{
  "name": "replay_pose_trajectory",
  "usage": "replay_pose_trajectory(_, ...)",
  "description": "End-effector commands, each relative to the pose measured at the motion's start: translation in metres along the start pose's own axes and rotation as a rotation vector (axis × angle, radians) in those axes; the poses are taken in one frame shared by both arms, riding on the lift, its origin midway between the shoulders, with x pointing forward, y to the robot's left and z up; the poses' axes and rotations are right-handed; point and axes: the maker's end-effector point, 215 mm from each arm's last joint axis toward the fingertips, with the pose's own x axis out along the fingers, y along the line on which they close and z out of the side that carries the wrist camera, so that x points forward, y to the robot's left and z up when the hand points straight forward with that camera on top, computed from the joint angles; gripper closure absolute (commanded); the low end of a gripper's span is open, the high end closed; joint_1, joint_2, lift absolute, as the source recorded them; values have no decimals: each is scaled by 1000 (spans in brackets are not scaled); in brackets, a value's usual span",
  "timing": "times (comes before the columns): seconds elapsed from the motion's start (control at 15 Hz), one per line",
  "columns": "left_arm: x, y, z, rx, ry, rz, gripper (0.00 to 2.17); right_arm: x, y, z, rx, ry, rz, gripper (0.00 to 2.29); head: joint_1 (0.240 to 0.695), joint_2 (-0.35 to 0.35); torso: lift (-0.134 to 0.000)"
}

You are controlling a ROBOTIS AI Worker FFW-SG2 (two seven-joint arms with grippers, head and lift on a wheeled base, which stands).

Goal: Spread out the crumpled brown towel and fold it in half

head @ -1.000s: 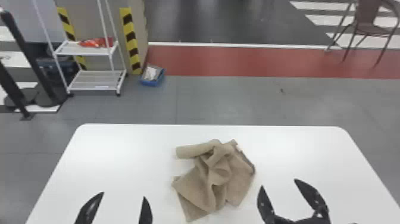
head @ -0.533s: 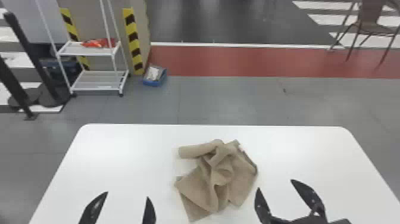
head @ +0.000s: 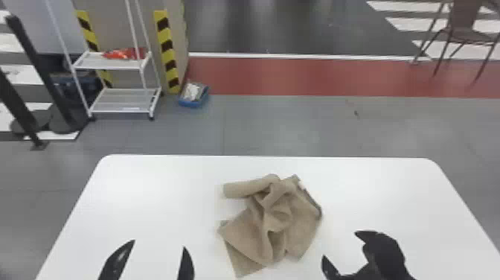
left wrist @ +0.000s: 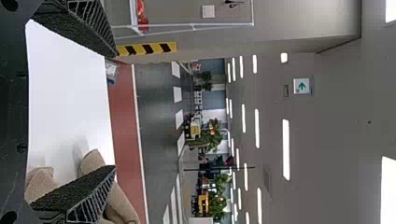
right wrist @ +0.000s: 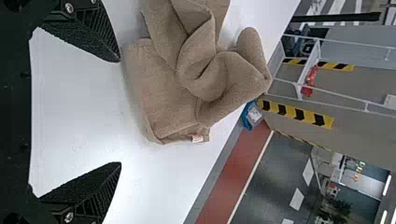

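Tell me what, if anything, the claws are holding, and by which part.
Nothing: the left claw and right claw are open, and the brown towel lies crumpled on the table.

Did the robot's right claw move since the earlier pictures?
Yes. In the head view, against the far edge of the table, the right claw moved down toward the table and slightly left.

On the white table [head: 156,208] lies the crumpled brown towel [head: 275,223], one end seemingly rolled.
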Motion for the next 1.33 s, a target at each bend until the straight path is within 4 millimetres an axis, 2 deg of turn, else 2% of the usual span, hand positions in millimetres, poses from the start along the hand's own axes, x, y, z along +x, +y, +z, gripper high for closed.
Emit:
replay_pose_trajectory(0.0, 0, -1, 1, 1, -1, -2, 22, 11, -14, 5, -68, 59, -6, 110, 695, -46, 0)
replay_pose_trajectory(0.13, 0, -1, -1, 4, 5, 0, 46, 22, -23, 11, -84, 110, -6, 120, 695, -53, 0)
replay_pose_trajectory(0.27, 0, 0, -1, 4, 5, 1, 46, 36, -20, 10, -123, 193, 10, 124, 695, -55, 0)
replay_pose_trajectory(0.4, 0, 1, -2, 5, 8, 4, 46, 52, -3, 17, -166, 219, 46, 127, 695, -48, 0)
replay_pose_trajectory(0.6, 1, 5, -2, 8, 7, 11, 46, 71, 34, 18, -215, 247, 104, 134, 695, -16, 0)
replay_pose_trajectory(0.87, 3, 6, -3, 9, 10, 14, 46, 91, 67, 3, -284, 303, 147, 144, 695, 51, 0)
replay_pose_trajectory(1.07, 5, 6, -3, 10, 7, 12, 46, 103, 72, 0, -308, 325, 148, 208, 695, 78, 0)
replay_pose_trajectory(1.27, 5, 8, -4, 9, 9, 15, 46, 102, 68, -4, -302, 359, 140, 448, 695, 86, 0)
